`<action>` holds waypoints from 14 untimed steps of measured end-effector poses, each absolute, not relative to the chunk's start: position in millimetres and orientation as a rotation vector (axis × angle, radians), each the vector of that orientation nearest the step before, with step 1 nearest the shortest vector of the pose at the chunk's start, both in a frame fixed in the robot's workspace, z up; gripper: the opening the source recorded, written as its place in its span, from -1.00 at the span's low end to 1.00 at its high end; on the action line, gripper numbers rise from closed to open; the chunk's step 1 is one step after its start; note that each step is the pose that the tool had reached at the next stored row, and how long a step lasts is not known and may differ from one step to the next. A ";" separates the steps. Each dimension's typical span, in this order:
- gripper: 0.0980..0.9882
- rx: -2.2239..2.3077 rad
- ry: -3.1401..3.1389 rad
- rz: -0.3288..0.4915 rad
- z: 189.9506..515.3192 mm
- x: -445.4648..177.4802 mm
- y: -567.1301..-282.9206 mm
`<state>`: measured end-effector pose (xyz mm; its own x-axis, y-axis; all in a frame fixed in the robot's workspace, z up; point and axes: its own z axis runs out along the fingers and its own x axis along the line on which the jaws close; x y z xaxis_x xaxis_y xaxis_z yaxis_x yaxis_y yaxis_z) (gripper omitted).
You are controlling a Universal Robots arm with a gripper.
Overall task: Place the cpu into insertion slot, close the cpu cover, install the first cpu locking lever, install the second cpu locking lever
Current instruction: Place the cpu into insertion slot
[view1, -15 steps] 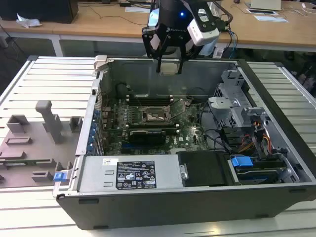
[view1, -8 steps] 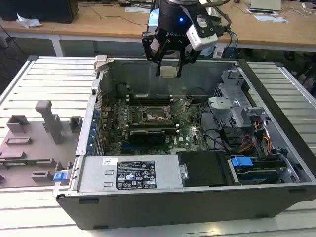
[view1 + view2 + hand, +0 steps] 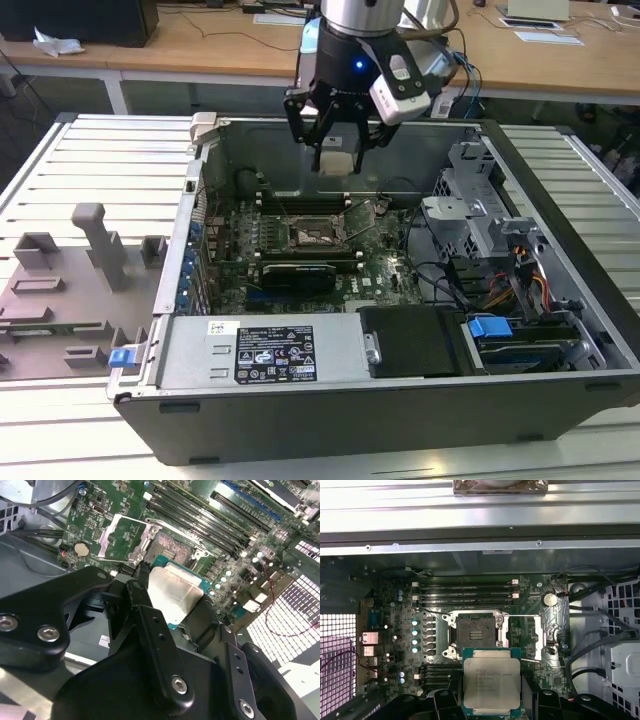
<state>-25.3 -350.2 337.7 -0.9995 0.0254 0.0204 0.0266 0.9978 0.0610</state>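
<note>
Bright, even overhead room light fills the exterior view, while the inside of the computer case (image 3: 330,420) sits dimmer under soft shadows. In the second wrist view the cpu (image 3: 175,597) top glares white, and the perforated side panel (image 3: 295,610) washes out pinkish-white.

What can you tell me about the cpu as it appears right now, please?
The cpu is a flat square chip: silver-grey metal top with faint print, on a green base rim. The gripper clamps it at opposite edges, top facing the first wrist camera. It hangs above the motherboard, apart from the empty insertion slot, touching nothing else.
</note>
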 end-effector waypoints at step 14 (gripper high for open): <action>0.00 -0.041 -3.120 -0.094 309.7 -29.3 -347.3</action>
<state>-29.3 -347.3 309.7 -0.9995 0.0254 0.0203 0.0266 0.9978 0.0599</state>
